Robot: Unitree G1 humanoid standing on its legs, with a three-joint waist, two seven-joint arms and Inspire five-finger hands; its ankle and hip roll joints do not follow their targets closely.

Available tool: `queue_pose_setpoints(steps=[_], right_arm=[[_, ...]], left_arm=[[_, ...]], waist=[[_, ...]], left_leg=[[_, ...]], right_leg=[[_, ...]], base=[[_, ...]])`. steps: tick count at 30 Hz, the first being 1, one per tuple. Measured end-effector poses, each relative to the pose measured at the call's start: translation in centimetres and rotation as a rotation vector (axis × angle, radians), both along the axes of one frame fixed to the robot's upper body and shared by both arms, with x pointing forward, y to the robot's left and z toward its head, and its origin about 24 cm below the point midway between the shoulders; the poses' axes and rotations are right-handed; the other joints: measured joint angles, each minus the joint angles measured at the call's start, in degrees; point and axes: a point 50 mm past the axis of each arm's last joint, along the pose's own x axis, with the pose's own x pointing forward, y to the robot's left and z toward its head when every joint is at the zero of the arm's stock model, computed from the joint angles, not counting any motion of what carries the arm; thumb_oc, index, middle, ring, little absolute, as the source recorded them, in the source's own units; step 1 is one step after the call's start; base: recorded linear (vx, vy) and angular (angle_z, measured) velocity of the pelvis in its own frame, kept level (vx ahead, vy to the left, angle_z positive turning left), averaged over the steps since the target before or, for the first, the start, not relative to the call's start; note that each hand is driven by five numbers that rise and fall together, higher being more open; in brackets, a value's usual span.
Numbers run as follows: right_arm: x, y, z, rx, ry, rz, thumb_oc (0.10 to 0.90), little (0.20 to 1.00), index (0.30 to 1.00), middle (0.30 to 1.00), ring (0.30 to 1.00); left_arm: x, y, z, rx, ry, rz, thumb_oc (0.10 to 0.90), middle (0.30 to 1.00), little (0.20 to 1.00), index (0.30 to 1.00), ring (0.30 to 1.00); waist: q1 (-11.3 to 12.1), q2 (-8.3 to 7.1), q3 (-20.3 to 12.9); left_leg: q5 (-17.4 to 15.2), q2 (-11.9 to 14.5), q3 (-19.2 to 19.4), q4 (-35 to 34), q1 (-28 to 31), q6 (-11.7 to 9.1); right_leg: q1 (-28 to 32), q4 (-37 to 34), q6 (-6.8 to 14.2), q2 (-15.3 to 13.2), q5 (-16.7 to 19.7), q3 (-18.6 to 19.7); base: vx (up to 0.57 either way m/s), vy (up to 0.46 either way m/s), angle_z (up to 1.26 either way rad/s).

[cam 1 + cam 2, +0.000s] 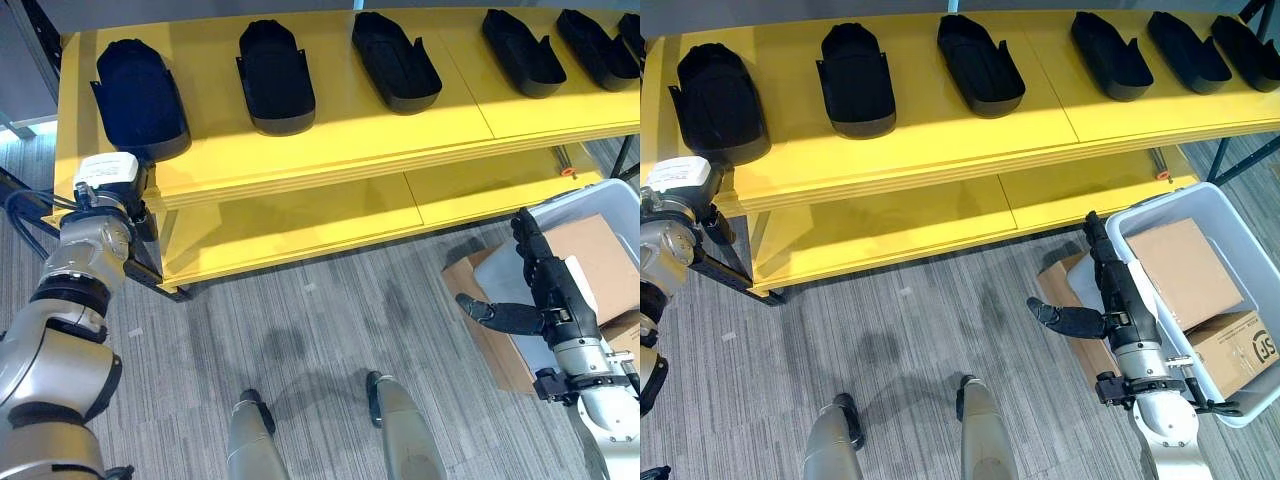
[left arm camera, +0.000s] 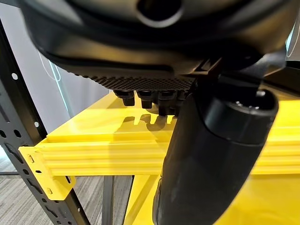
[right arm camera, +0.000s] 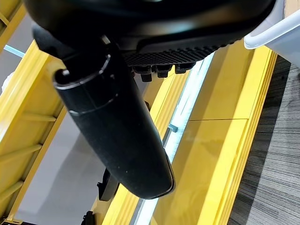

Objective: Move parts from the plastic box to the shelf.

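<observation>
Right eye view showed black parts (image 1: 855,80) lined along the yellow shelf (image 1: 940,150). The right hand (image 1: 1110,290), fingers straight and empty, hung beside the plastic box (image 1: 1240,215), likely poised to reach in; left hand (image 1: 140,215) fingers hidden.

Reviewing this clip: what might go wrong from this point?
1. The right hand hangs open beside the plastic box, whose visible contents are cardboard boxes; it may find no part to grip.
2. The left hand sits close to the yellow shelf edge and could knock it.
</observation>
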Motion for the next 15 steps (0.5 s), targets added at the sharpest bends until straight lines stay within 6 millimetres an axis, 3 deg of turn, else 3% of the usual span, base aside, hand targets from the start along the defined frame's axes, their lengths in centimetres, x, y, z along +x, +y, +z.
queue_pose_setpoints(steps=[15], right_arm=[[-0.2, -0.1, 0.1, -0.019, -0.005, 0.008, 0.9, 1.0, 1.0, 1.0, 1.0]], left_arm=[[-0.5, 1.2, 1.3, 0.018, -0.016, 0.045, 0.9, 1.0, 1.0, 1.0, 1.0]], waist=[[-0.35, 0.0, 0.0]], left_leg=[[-0.18, 0.06, 0.89, 0.41, -0.05, 0.18]], right_leg=[[-0.82, 0.32, 0.1, 0.05, 0.09, 0.95]], base=[[0.0, 0.001, -0.02]])
